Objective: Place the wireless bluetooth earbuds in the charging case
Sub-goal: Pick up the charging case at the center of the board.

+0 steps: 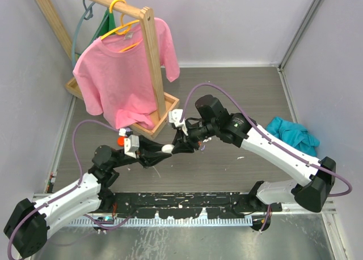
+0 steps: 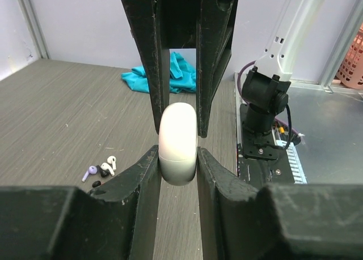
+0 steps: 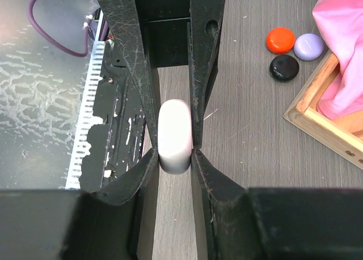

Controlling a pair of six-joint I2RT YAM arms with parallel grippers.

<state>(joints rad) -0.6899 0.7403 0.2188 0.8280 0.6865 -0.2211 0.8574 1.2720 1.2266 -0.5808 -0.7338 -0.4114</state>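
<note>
While it sits clamped, white rounded case (image 2: 178,144)

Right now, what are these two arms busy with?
The left gripper and the right gripper both pinch one white charging case, held above the table between them. It looks closed. The earbuds, purple, white and black, lie loose on the table, none in the case yet.

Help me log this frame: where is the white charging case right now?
The white charging case is pinched between the left gripper and right gripper, left of centre in the top view, just in front of the wooden rack base.
</note>
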